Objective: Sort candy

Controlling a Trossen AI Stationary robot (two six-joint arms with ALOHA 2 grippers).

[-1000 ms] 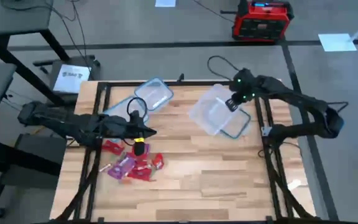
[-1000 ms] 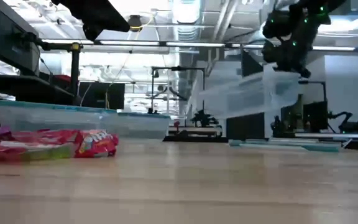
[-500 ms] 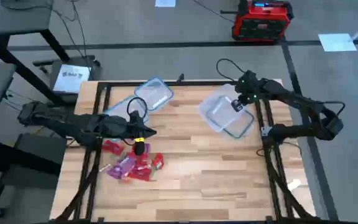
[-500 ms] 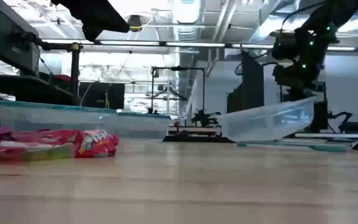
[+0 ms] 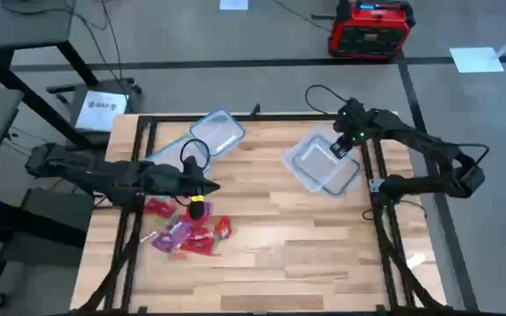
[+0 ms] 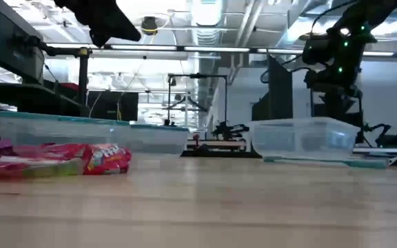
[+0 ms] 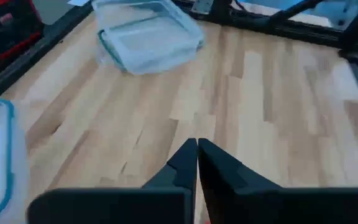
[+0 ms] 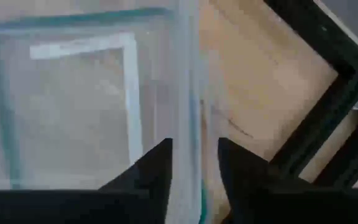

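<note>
The candy (image 5: 187, 230), small pieces in shiny red and pink wrappers, lies in a loose pile on the table's left half (image 6: 54, 160). My left gripper (image 5: 214, 186) hovers above the pile, shut and empty (image 7: 196, 144). At the far right a clear tub (image 5: 316, 156) stands level on its blue-rimmed lid (image 6: 322, 162). My right gripper (image 5: 339, 147) points down over the tub's far right wall. It is open (image 8: 191, 146), one finger inside the wall and one outside, with a gap on each side.
Two more clear tubs with bluish rims (image 5: 218, 132) (image 5: 178, 154) stand at the far left, behind the candy. A black frame (image 5: 372, 175) runs along the table's edges. Bare wood lies between the pile and the right tub and along the near side.
My right gripper has gone down and a little toward the table's right edge with the clear tub. The tub hung lifted and tilted a second ago. It now stands level on its lid.
</note>
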